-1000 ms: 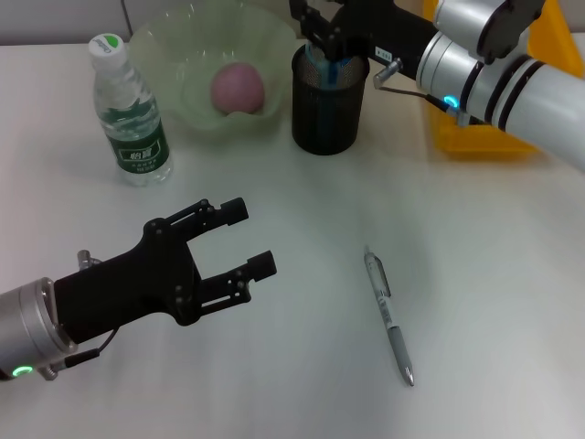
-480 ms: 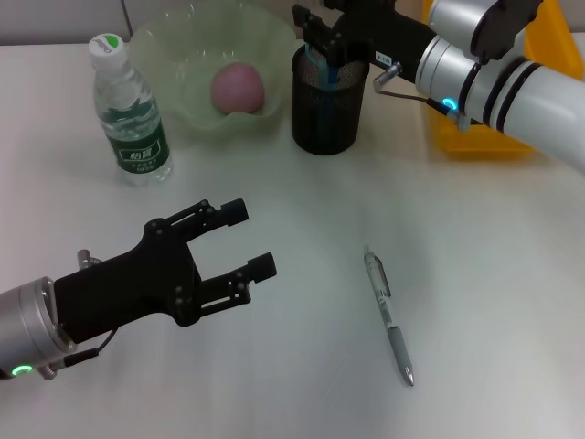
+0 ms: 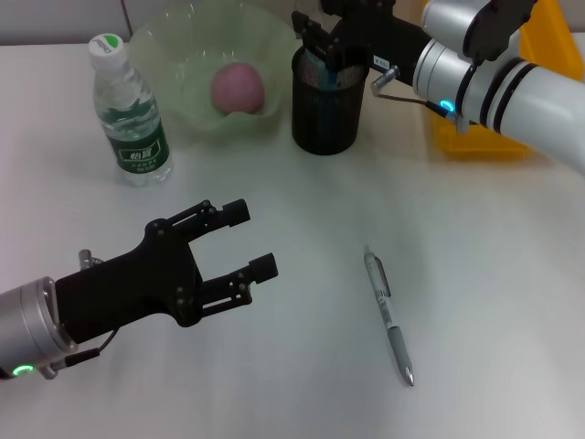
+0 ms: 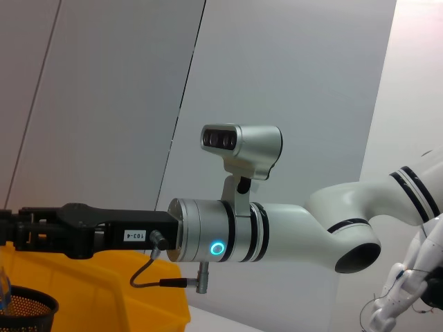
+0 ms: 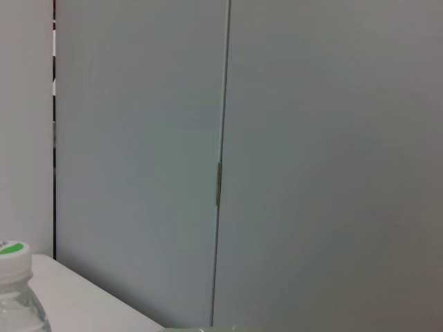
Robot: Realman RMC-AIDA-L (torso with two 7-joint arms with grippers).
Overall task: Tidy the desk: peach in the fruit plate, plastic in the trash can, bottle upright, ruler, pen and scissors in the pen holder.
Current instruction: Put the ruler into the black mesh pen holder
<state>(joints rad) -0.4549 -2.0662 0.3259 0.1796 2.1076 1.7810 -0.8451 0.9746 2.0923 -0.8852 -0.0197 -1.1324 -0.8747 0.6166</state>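
Since a second ago my right gripper (image 3: pixel 322 41) has crept slightly lower above the pen holder (image 3: pixel 326 105); nothing else has shifted. It hovers over the holder's mouth with something blue between or below its tips, likely the ruler or scissors. I cannot tell whether the fingers are closed on it or have let go.

Largest first: the white desk (image 3: pixel 494 274), matte and smooth. The yellow trash can (image 3: pixel 475 137) sits at the far right, mostly behind my right arm. The fruit plate (image 3: pixel 183 55) is translucent pale green with a scalloped rim, and the peach (image 3: pixel 238 89) already lies in it, pink and round. The bottle (image 3: pixel 128 114) stands upright just beside the plate, clear ribbed plastic with a green label and white cap. The pen holder is a black mesh cylinder. My left gripper (image 3: pixel 247 240) hovers low over the near left desk, its black fingers spread wide, holding nothing.

The pen (image 3: pixel 389 315) is the smallest: slim, silver-grey, lying flat well apart from both grippers.

Risks, in my judgement: the mesh holder looks light, so a finger catching its rim on withdrawal could tip it. The pen is thin and smooth against the desk; a pinch could roll it away or scrape the surface.
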